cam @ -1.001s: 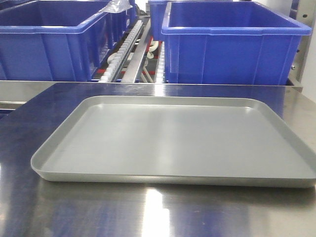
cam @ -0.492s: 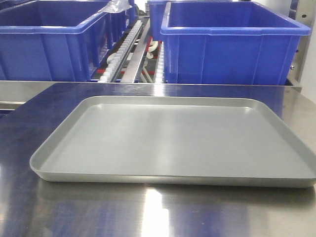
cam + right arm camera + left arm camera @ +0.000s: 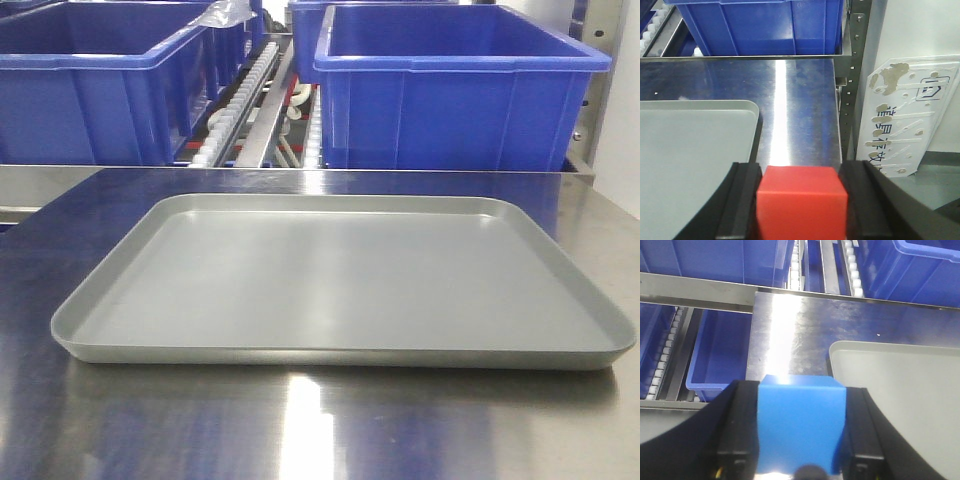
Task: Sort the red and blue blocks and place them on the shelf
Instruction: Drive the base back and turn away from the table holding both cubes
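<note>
L gripper (image 3: 801,405) clamps blue block (image 3: 801,432), R gripper (image 3: 800,180) red block (image 3: 801,207). Watch the shelf (image 3: 264,112) — bins (image 3: 460,100) crowd it, you may clip a rim.

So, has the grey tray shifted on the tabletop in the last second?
No. The tray, tabletop and right blue bin all slid left in frame together, so the camera likely moved, not the tray.

Shiny steel tabletop (image 3: 300,420) fronts blue bins (image 3: 460,100); a white placard (image 3: 910,115) perhaps leans beside.
</note>
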Controlling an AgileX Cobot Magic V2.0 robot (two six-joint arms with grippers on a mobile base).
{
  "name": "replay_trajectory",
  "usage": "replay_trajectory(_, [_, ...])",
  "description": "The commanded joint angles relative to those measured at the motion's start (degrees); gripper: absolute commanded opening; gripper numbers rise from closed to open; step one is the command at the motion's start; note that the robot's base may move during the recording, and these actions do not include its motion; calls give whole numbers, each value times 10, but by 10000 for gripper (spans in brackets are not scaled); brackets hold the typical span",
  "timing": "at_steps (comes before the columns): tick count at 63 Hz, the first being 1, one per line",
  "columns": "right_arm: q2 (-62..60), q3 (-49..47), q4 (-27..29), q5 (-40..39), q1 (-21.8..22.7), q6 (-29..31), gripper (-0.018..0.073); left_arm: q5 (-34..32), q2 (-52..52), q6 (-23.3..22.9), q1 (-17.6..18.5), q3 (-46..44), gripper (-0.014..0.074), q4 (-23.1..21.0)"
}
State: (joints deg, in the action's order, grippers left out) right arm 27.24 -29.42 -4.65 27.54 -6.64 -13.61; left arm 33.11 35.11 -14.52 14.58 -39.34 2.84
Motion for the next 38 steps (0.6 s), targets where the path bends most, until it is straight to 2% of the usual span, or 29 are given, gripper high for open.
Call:
replay_trajectory(1, [0, -16, -10, -47, 3, 3, 49, -44, 0, -4, -2, -16, 123, 1])
replay_trajectory(38, [0, -16, -10, -47, 3, 3, 49, -44, 5, -4, -2, -16, 123, 1])
